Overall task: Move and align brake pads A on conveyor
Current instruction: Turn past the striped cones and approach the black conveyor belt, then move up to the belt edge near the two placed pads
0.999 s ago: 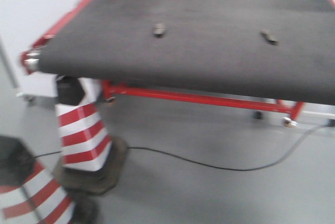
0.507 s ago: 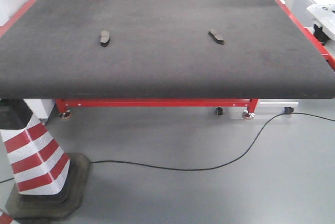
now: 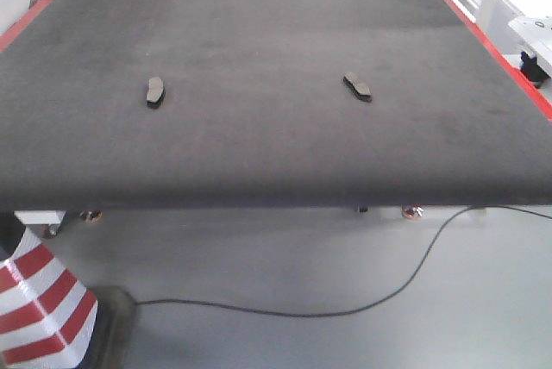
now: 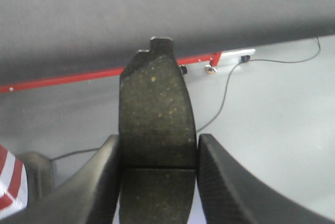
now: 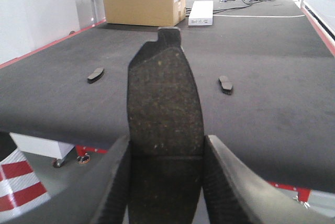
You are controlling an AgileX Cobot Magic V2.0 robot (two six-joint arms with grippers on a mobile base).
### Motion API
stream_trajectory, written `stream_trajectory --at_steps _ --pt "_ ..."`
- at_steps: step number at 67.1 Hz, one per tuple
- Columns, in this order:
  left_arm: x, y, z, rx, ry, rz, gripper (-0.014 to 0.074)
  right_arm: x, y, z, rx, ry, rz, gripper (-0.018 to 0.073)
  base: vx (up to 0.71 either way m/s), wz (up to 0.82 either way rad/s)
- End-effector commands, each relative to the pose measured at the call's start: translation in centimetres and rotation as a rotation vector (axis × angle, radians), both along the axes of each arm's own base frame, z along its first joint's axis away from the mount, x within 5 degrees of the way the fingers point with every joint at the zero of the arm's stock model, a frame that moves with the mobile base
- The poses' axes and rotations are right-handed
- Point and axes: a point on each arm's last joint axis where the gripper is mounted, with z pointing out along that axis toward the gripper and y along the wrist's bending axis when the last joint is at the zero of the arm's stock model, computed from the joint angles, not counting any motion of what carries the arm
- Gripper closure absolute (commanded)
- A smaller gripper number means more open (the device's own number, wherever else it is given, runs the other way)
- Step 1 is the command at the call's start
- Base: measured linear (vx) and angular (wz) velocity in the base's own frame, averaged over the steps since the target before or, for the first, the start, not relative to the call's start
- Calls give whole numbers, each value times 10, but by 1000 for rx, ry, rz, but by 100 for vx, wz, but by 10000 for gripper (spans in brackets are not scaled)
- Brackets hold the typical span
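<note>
Two brake pads lie on the dark conveyor belt [image 3: 276, 33]: one at the left [image 3: 154, 90] and one at the right [image 3: 358, 86]. Both also show in the right wrist view, the left pad [image 5: 95, 74] and the right pad [image 5: 225, 84]. My left gripper [image 4: 157, 153] is shut on a third brake pad [image 4: 155, 109], held over the floor short of the belt's near edge [image 4: 104, 51]. My right gripper [image 5: 165, 153] is shut on a fourth brake pad [image 5: 165, 103], held in front of the belt. Neither gripper shows in the front view.
A red-and-white striped cone [image 3: 43, 309] stands on the floor at the lower left. A black cable [image 3: 345, 304] runs across the grey floor under the belt's front. A cardboard box [image 5: 141, 1] and a white box [image 5: 201, 13] sit at the belt's far end.
The front view has swung right and moved closer to the conveyor. The two pads on the belt now sit lower in the frame, and the cone has slid to the lower left corner.
</note>
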Motion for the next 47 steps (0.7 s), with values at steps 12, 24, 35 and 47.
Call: stream_trajectory --at_steps 12,24,35,47 --pt "2 -2 16 -47 -95 -13 603 -1 2 16 7 -107 21 564 37 3" --pt "2 -2 16 -47 -95 -13 603 -1 2 16 7 -107 21 564 38 1" --pt "2 -2 16 -47 -95 -13 603 -1 2 16 7 -107 21 564 37 1" --pt "2 -2 16 -47 -95 -13 603 -1 2 16 7 -107 21 564 35 -1"
